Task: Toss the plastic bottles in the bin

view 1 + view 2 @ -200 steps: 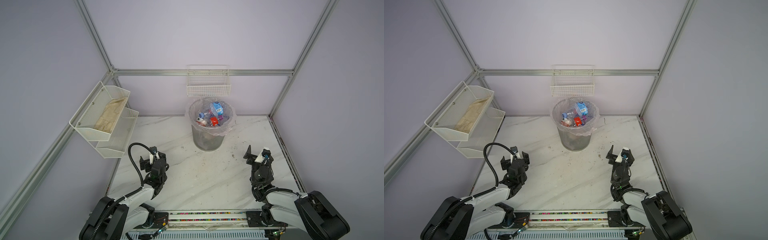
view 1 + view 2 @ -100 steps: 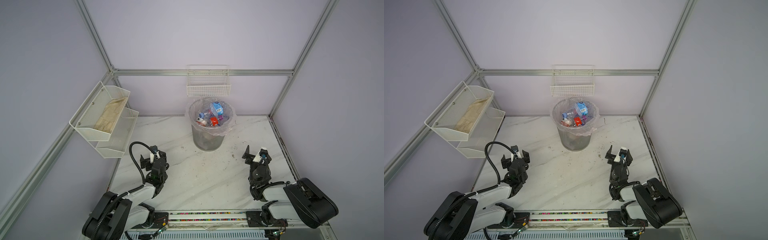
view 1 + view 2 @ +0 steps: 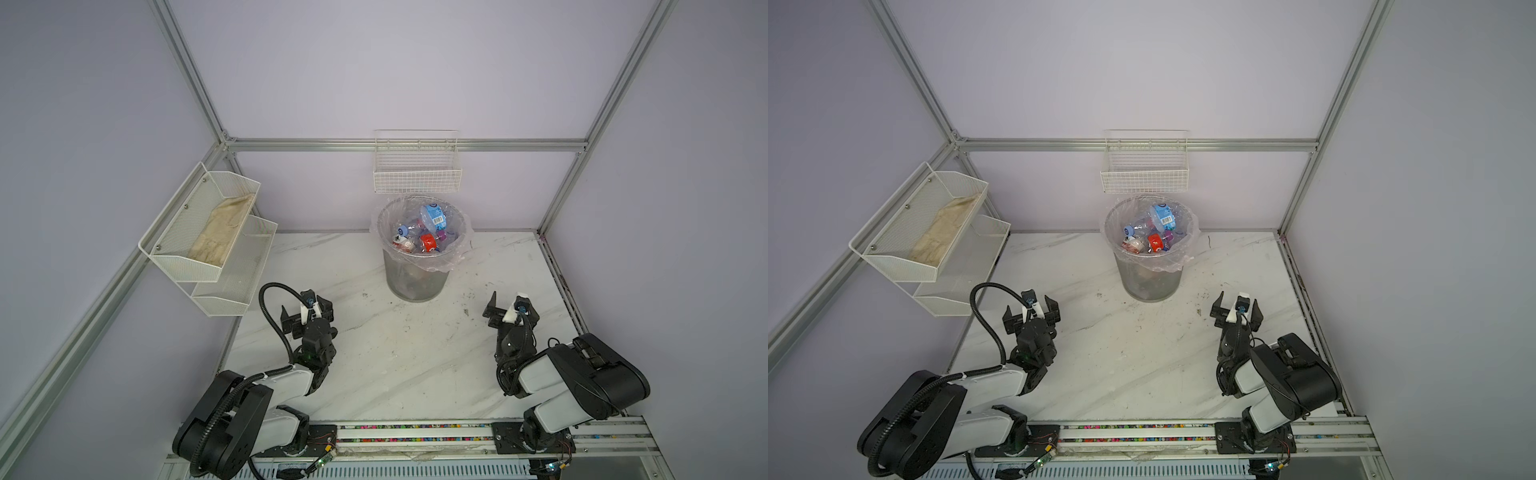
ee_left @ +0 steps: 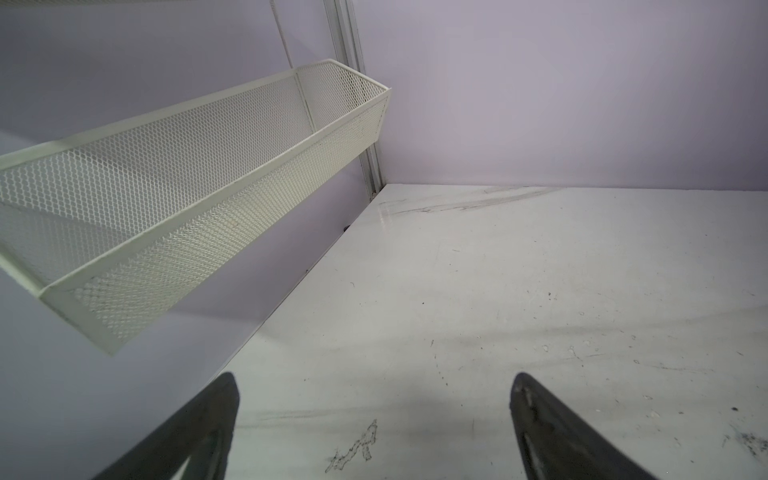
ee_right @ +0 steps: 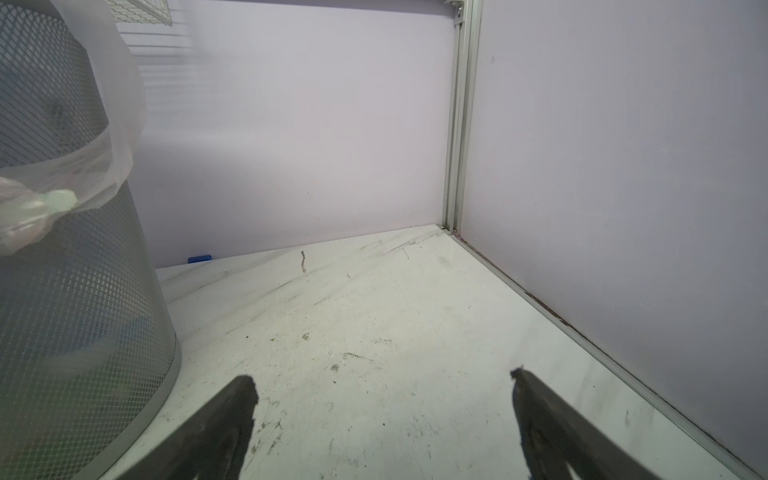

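1. Your left gripper [image 3: 306, 315] stands wide open, holding nothing.
2. Your right gripper [image 3: 512, 311] gapes wide too, empty.
3. The plastic bottles [image 3: 428, 235] lie inside the bin [image 3: 415, 282], beyond both grippers, well apart from them.

A: What colour is the bin [image 3: 415, 278]?
B: Grey, in a fine diamond mesh, lined with a clear, slightly milky bag [image 3: 455, 254].
A: And the plastic bottles [image 3: 433, 216] in it?
B: Mostly clear; one label is blue with a white barcode patch, another is red.
A: The table [image 3: 415, 361]?
B: White marble pattern, grey veins, dark scuffs.
A: The walls [image 3: 374, 75]?
B: Pale lilac, with silver framing [image 3: 407, 144]. The back basket [image 3: 417, 183] is white wire grid; the side shelves [image 3: 183, 266] are white mesh, one holding a beige cloth [image 3: 220, 230].
A: Anything black?
B: The left end effector [image 3: 306, 309] and right end effector [image 3: 513, 311] are black.
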{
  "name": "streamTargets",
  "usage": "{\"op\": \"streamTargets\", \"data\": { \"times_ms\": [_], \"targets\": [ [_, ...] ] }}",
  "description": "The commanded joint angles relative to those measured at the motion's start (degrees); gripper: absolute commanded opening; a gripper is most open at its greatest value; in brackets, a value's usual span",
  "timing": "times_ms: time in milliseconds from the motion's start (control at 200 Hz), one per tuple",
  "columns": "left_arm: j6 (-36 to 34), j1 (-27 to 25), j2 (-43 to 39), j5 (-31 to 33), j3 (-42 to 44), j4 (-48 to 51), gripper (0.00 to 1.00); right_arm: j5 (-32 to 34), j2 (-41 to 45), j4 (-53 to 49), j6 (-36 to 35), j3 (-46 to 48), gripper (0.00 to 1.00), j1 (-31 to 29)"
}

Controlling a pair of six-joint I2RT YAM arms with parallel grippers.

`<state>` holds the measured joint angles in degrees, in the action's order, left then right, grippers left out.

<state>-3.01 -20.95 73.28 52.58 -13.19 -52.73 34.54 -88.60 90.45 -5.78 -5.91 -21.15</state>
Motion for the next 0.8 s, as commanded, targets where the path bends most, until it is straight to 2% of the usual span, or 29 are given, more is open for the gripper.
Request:
{"op": "streamTargets", "data": {
  "times_ms": [0,380,795],
  "targets": [
    [-2.4,0.6,2.1,0.0,1.4,-8.1,1.00,-0.8,-1.7,12.6,-0.4,-0.6,0.97,1.1],
    [-7.0,0.8,11.2,-1.3,0.7,-21.6,1.00,-2.3,-5.3,14.9,1.1,-2.0,0.97,4.2],
    [-5.4,3.8,13.2,-5.1,-0.2,-22.2,1.00,-4.7,-9.4,16.7,2.0,-3.1,0.97,6.8]
  ]
}}
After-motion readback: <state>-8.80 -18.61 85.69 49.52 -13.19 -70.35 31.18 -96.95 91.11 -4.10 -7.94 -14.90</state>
